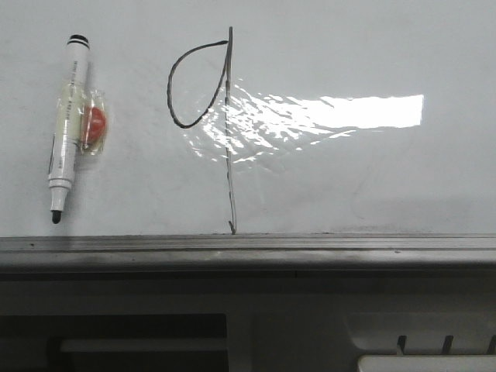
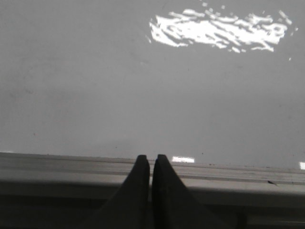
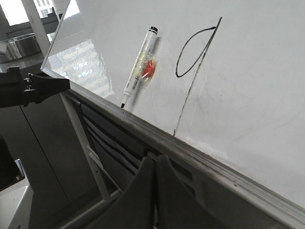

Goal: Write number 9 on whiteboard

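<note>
The number 9 [image 1: 170, 91] is drawn in thin black line on the whiteboard [image 1: 372, 178], a rounded loop joined to a long stem that runs down to the grey edge rail [image 1: 310, 246]. It also shows in the right wrist view [image 3: 199, 72]. A white marker [image 1: 68, 116] with a black tip and a red-and-clear tag lies on the board left of the 9, tip toward the rail. My left gripper [image 2: 152, 157] is shut and empty at the rail. My right gripper [image 3: 155, 158] is shut and empty, below and in front of the rail. Neither gripper shows in the front view.
A bright glare patch [image 1: 349, 112] lies right of the 9's stem. Below the rail are a dark frame and slots [image 1: 155, 341]. In the right wrist view a dark arm part [image 3: 45, 87] reaches toward the board's edge and a metal bowl [image 3: 19, 45] stands beyond.
</note>
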### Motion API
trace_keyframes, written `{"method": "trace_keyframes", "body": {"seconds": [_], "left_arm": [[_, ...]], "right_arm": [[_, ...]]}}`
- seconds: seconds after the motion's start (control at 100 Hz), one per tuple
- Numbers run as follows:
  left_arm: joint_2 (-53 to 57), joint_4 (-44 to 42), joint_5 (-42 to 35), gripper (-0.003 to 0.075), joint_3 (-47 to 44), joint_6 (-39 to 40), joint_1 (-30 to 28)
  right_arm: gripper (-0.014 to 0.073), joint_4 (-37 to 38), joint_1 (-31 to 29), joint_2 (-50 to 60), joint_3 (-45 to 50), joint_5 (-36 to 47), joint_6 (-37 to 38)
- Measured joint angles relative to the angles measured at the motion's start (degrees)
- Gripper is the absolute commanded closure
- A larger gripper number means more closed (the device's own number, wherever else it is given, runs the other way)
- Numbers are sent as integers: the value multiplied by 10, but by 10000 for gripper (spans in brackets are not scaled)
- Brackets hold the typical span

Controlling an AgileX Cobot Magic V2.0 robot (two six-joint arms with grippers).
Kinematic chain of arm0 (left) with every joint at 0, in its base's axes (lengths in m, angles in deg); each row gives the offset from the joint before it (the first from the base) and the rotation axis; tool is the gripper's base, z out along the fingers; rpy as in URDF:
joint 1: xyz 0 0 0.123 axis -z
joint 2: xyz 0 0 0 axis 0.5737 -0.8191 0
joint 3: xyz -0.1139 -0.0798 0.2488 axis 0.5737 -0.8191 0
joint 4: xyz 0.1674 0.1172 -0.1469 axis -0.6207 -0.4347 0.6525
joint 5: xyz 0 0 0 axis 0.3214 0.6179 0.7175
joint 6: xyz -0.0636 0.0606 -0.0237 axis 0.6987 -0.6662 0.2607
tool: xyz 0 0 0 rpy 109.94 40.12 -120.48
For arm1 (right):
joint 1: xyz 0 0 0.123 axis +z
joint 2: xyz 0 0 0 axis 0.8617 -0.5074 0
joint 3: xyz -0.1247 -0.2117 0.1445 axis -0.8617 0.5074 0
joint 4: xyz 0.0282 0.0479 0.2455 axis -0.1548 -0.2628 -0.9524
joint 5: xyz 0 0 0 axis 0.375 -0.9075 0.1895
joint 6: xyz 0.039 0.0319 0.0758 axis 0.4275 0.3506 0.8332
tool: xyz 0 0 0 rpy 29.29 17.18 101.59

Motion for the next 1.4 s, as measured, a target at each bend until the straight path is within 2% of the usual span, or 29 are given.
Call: {"method": "trace_keyframes", "body": {"seconds": [1.04, 1.11, 1.29, 1.4], "left_arm": [[0, -18, 6, 740, 0, 5, 0], [0, -18, 6, 740, 0, 5, 0], [0, -19, 7, 740, 0, 5, 0], [0, -19, 7, 740, 0, 5, 0]], "right_arm": [[663, 0, 0, 0, 6, 3, 0], [663, 0, -5, 0, 24, 29, 0], [663, 6, -25, 0, 53, 175, 0], [663, 73, -52, 0, 53, 209, 4]]}}
